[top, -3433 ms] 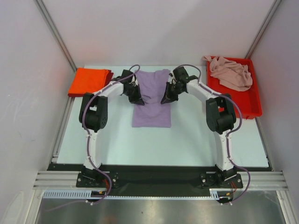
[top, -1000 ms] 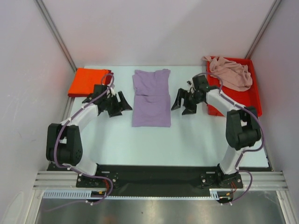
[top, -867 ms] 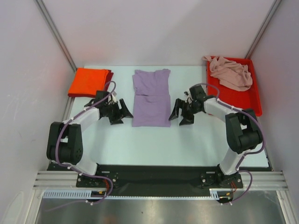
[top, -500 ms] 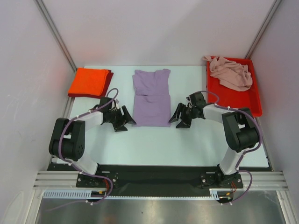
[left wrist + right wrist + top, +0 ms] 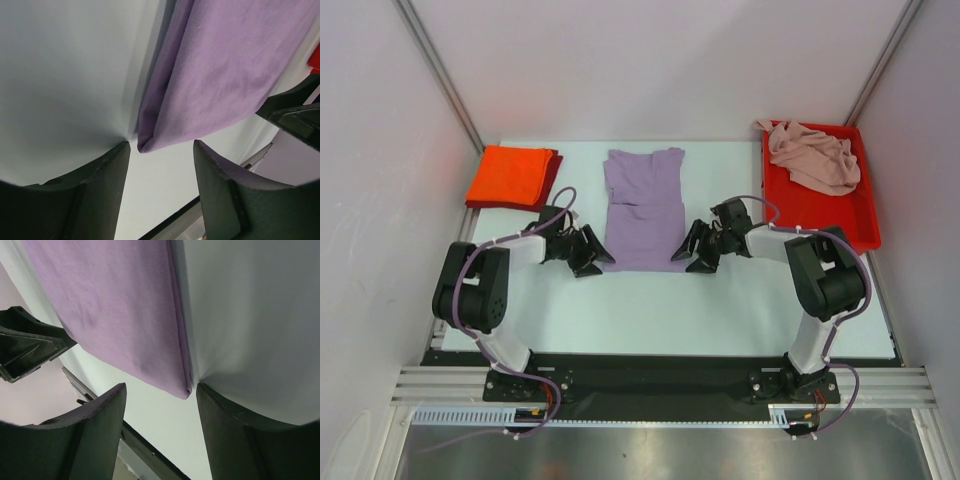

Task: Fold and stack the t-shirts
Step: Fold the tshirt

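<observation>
A lavender t-shirt [image 5: 643, 208] lies flat in the middle of the table, folded into a long strip. My left gripper [image 5: 592, 257] sits low at its near left corner and my right gripper [image 5: 692, 252] at its near right corner. Both are open. In the left wrist view the lavender cloth [image 5: 225, 75] ends in a folded corner just at the tips of the left gripper [image 5: 161, 147]. The right wrist view shows the same for the shirt [image 5: 115, 305] and the right gripper [image 5: 161, 388]. An orange-red t-shirt [image 5: 510, 175] lies folded at the back left. A pale pink t-shirt [image 5: 813, 155] is crumpled in the tray.
A red plastic tray [image 5: 855, 225] stands at the back right. A dark red edge [image 5: 557, 163] shows under the orange-red shirt. White walls and metal frame posts close in the table on three sides.
Both arms slid towards the near edge along the lavender shirt's sides, down to its near corners. Their jaws opened. The shirt lies as before.
</observation>
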